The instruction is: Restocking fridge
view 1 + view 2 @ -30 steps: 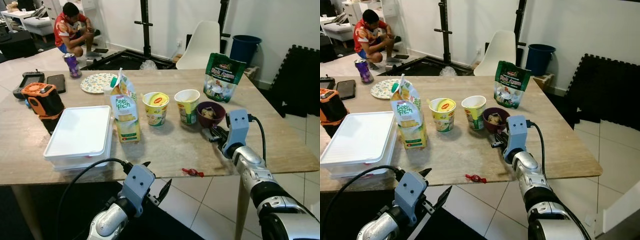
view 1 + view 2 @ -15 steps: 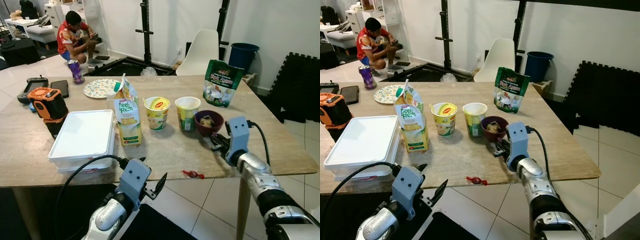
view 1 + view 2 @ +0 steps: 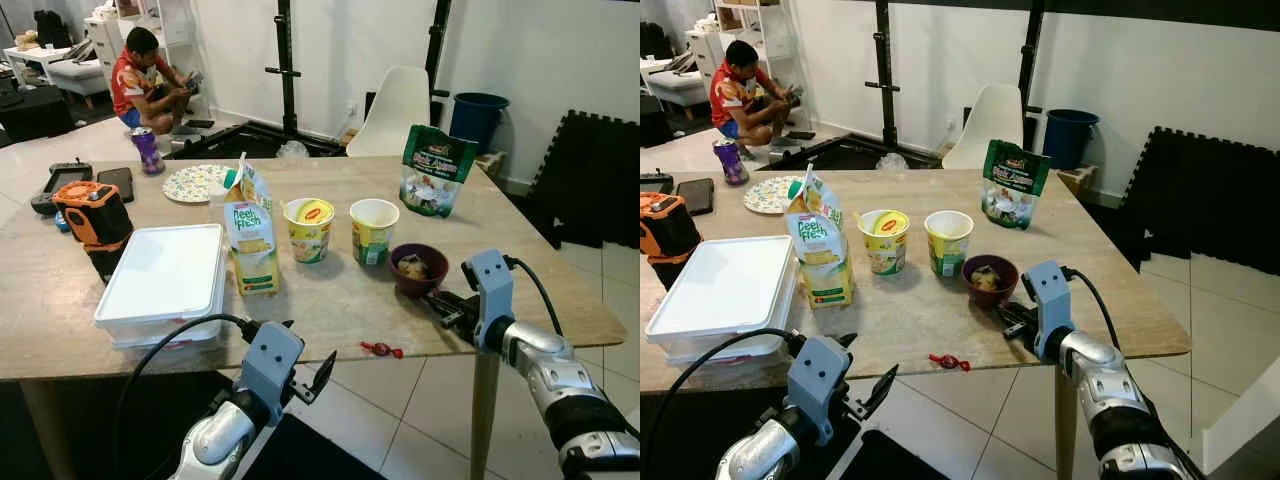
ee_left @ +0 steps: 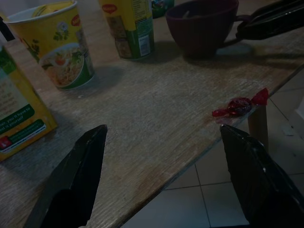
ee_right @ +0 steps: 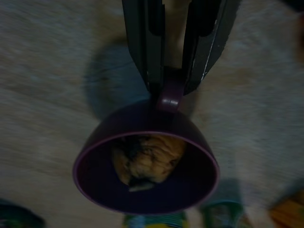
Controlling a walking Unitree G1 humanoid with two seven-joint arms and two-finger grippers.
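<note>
Pulled nearer the surface's [image 3: 60, 320] front edge than a second ago, the purple cup [image 3: 418, 268] now sits clear of the two noodle tubs [image 3: 310, 228] beside the juice carton [image 3: 250, 240], its small handle pinched between the closed jaws of the right gripper [image 5: 173, 80]. Food, a brownish lump, lies inside the cup, which rests upright on the wood. Low in front of the surface, the left gripper [image 4: 161, 175] hangs with its jaws spread wide, holding nothing, aimed toward a red sweet [image 3: 380, 349] at the edge. A white lidded box [image 3: 165, 275] and a green snack pouch [image 3: 434, 170] also wait on the surface; a person [image 3: 145, 75] crouches in the room behind. The risk lies in the grip: the jaws catch only the thin handle, so the cup's weight hangs off to one side and it is likely to swivel or tip once lifted, spilling the food. Dragging it further could carry it off the near edge, and a quick turn toward the fridge may let the handle slip from the jaws altogether.
</note>
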